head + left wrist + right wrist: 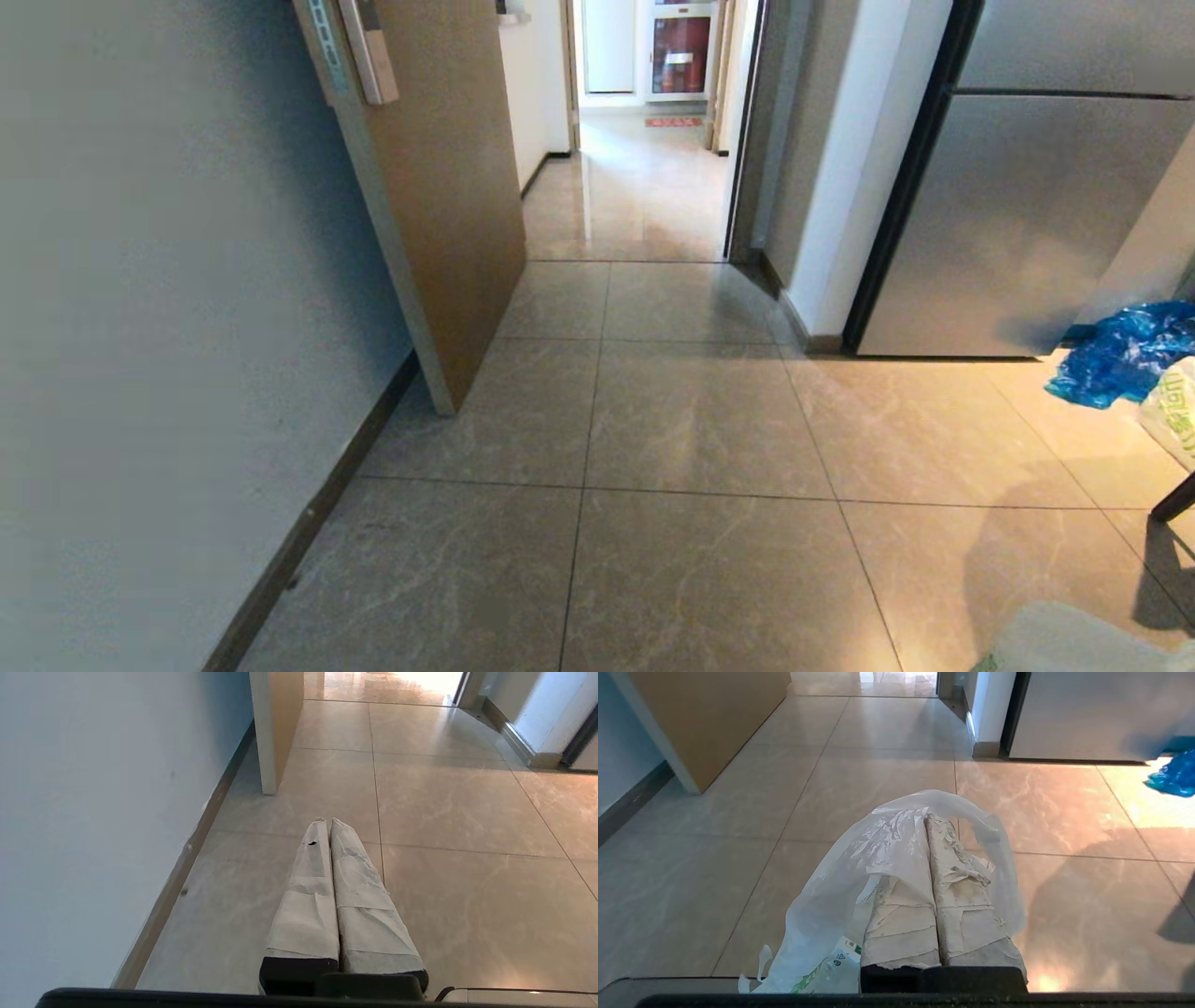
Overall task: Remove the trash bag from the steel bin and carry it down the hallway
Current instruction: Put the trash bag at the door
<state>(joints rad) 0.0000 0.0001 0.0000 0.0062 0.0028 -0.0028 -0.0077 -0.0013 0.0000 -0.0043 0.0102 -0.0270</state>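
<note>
The bag (840,896) hangs from my right pincer (927,821), its film pinched between the pressed-together fingers and draped over them, with green-and-white packaging showing low inside. It hangs above the tiled floor (709,523). My left pincer (327,822) is pressed together on nothing, near the left wall (140,327). Far ahead the hallway (635,196) runs on past an open door (448,205) on the left. A fridge (1018,215) and blue plastic (1120,355) are on the right.

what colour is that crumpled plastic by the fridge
Bright blue crumpled plastic, clearest in the head view.
</note>
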